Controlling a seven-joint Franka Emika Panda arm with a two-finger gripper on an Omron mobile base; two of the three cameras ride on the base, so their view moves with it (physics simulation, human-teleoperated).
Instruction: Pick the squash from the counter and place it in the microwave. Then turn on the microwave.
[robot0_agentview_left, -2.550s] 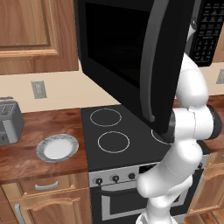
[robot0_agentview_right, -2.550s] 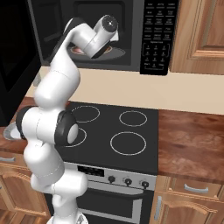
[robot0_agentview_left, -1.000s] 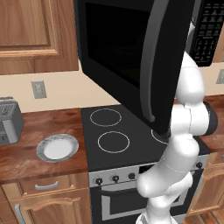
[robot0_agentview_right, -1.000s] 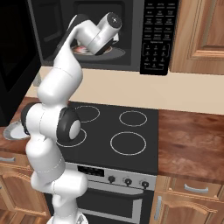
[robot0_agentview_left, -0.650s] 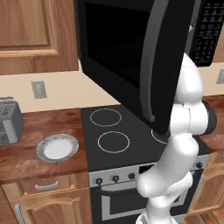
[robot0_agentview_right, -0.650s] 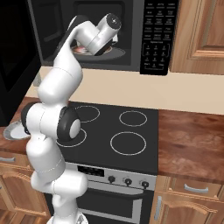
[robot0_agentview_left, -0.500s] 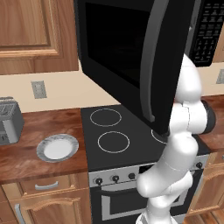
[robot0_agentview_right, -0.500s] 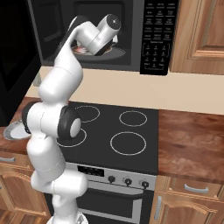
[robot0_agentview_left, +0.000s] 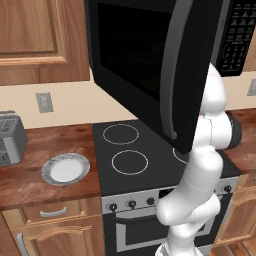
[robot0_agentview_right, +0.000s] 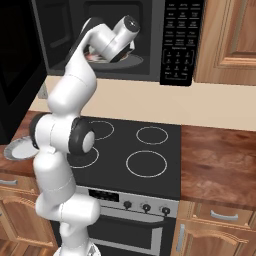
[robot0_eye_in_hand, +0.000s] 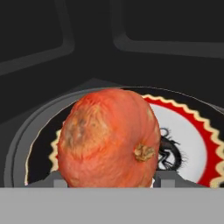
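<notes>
Little has moved since a second ago: arm still reaching into the open microwave (robot0_agentview_right: 172, 42), hand edged slightly deeper.

At left of the right base view the white arm rises from bottom left, elbow bent, wrist inside the cavity at upper centre. In the hand view the squash (robot0_eye_in_hand: 109, 138) sits low centre over a red-rimmed plate (robot0_eye_in_hand: 192, 131) on the turntable, the gripper (robot0_eye_in_hand: 109, 180) with its grey tips closed on the squash.

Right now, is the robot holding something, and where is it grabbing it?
It looks like the squash, gripped low on its sides between the jaws, above a red-rimmed plate inside the microwave.
</notes>
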